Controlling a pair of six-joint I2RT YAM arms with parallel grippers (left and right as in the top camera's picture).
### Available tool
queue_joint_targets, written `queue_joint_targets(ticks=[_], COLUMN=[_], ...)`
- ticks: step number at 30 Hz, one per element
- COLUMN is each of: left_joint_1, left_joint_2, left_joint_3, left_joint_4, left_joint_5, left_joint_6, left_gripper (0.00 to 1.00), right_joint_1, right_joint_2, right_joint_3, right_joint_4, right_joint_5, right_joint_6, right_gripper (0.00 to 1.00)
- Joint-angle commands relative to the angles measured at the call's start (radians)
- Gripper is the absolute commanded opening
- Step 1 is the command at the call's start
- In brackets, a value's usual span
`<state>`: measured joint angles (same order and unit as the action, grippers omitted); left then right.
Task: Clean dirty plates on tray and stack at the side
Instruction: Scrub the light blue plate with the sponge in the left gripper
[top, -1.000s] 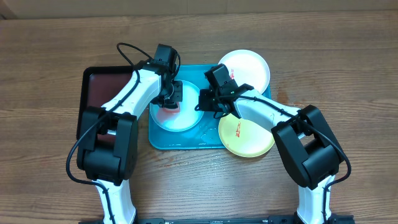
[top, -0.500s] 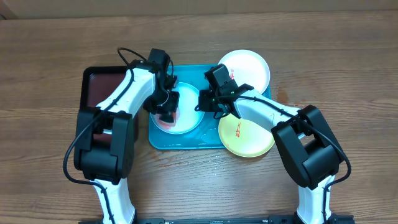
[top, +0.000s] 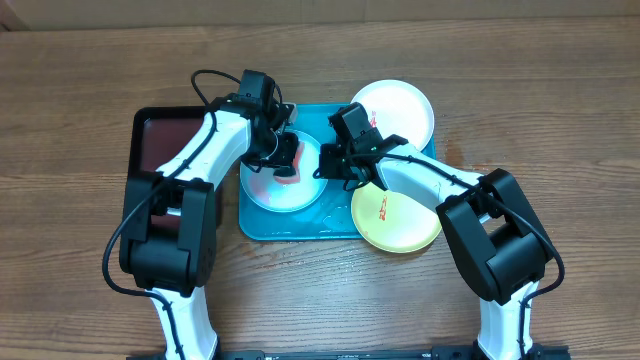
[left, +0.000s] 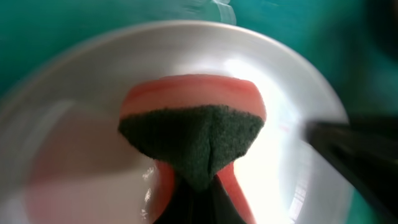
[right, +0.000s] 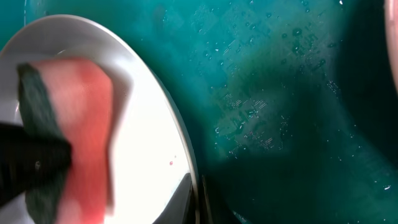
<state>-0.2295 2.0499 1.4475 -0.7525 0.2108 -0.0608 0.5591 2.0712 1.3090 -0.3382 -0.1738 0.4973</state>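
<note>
A light blue plate (top: 268, 196) lies on the turquoise tray (top: 300, 228). My left gripper (top: 285, 158) is shut on a red sponge (left: 193, 99) with a dark green scouring face, pressed onto the upper right part of that plate (left: 298, 93). My right gripper (right: 198, 199) is shut on the plate's right rim (right: 180, 149), one finger inside and one outside. The sponge (right: 87, 124) shows blurred in the right wrist view. A white plate (top: 395, 108) sits at the tray's far right corner. A yellow-green plate (top: 400, 220) with a red smear overlaps the tray's near right edge.
A dark red tray (top: 158, 145) with a black rim lies left of the turquoise tray, under my left arm. Water droplets spot the wet tray floor (right: 280, 93). Wooden table surrounds everything.
My left gripper swept the sponge down to the plate's lower left, then back up to its upper right. The right gripper has stayed pinched on the rim.
</note>
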Motion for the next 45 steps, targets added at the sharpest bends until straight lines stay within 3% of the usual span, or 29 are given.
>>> queue_joint_targets(ticks=[1,5,11,15,21,24,31,37,45], left_joint_1=[-0.002,-0.009,-0.034,-0.049,-0.053,-0.053,-0.051,-0.039,0.022], left_joint_2=[0.003,0.003,0.003,0.003,0.003,0.003,0.003,0.003,0.003], left_joint_3=[-0.004,-0.004,0.003,0.011,0.014,0.014,0.014,0.03,0.348], left_joint_4=[-0.01,-0.09,-0.227,-0.287,-0.276,-0.24,-0.082,0.029,-0.248], left_joint_5=[-0.336,-0.502,-0.452,-0.319,0.081,0.15,0.085,-0.275,-0.296], left_joint_6=[-0.157,-0.265,-0.268,-0.223,0.004,0.04,0.003,-0.217,-0.231], left_gripper=[0.04,0.04,0.04,0.04,0.04,0.04,0.04,0.04,0.04], right_joint_1=[0.006,0.006,0.006,0.006,0.006,0.006,0.006,0.006,0.006], right_joint_2=[0.009,0.009,0.009,0.009,0.009,0.009,0.009,0.009,0.009], right_joint_3=[0.021,0.021,0.021,0.021,0.021,0.021,0.021,0.021,0.021], right_joint_4=[0.004,0.005,0.011,0.011,0.011,0.011,0.007,-0.001,-0.01], right_joint_5=[-0.007,-0.006,-0.006,-0.007,-0.007,-0.007,-0.007,-0.006,-0.007], right_joint_6=[0.005,0.006,0.009,0.01,0.013,0.013,0.013,0.028,0.032], right_gripper=[0.04,0.04,0.04,0.04,0.04,0.04,0.04,0.04,0.04])
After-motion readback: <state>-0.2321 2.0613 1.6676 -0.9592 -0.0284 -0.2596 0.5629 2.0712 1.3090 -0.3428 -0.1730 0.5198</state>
